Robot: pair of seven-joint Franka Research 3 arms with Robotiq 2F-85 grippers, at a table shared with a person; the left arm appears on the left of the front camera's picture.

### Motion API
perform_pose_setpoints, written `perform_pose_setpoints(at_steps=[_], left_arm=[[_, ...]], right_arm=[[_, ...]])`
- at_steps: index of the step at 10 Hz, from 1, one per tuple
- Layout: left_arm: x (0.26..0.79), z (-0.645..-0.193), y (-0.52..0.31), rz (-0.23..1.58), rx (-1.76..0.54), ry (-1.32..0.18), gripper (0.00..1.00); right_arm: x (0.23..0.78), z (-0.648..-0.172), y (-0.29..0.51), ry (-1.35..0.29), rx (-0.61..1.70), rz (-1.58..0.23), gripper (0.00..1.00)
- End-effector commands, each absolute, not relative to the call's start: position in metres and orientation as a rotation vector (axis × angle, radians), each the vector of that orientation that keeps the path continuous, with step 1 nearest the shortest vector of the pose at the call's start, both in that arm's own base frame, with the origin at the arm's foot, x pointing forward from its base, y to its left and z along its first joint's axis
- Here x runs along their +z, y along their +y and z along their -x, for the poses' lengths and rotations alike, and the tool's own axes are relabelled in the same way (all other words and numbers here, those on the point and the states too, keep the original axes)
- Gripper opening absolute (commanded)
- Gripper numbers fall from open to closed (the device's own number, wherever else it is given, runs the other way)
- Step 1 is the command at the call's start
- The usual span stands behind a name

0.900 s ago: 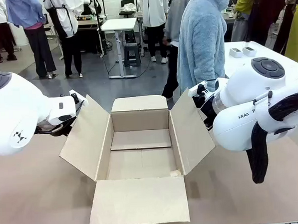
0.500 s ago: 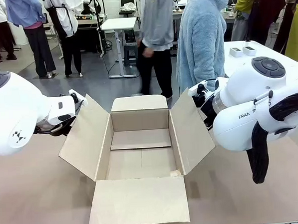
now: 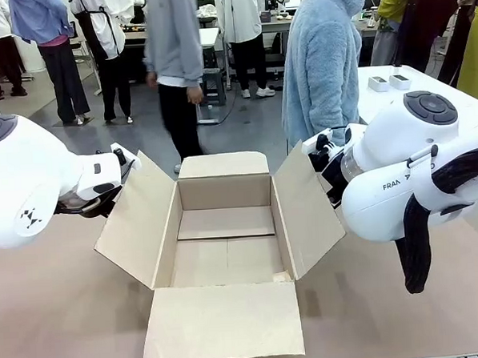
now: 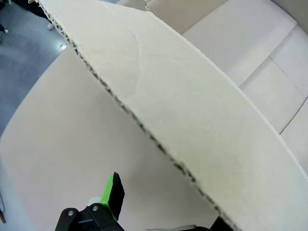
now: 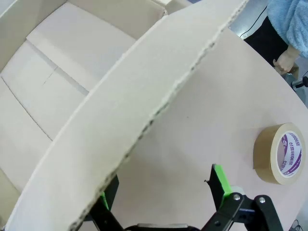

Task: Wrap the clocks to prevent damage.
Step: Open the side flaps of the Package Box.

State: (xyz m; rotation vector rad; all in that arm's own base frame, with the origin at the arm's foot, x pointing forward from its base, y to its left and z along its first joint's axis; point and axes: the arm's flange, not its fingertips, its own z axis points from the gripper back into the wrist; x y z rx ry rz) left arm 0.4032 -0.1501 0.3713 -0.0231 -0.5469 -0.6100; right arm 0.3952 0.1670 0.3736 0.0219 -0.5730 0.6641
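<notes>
The left gripper [image 4: 166, 202] is at the left side of the open cardboard box [image 3: 227, 260], its jaws spread wide on the outer side of the left flap [image 3: 137, 224]. The right gripper [image 5: 163, 187] is at the right flap [image 3: 309, 207], jaws likewise spread on the flap's outer side. A brown tape roll [image 5: 267, 156] lies on the table [image 3: 62, 316] right of the box. A person in a pale blue fleece [image 3: 323, 62] stands at the far side. Where the clocks are cannot be told.
</notes>
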Motion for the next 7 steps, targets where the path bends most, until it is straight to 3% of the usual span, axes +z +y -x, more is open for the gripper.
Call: perform_pose_setpoints(at_steps=[1,7], left_arm=[[0.3716,-0.4033,-0.1501,0.023,-0.61,-0.549,1.0],[0.3716,-0.4033,-0.1501,0.023,-0.61,-0.549,1.0]], right_arm=[[0.3736,-0.3952,0.167,-0.573,0.664,-0.022,1.0],[0.3736,-0.3952,0.167,-0.573,0.664,-0.022,1.0]])
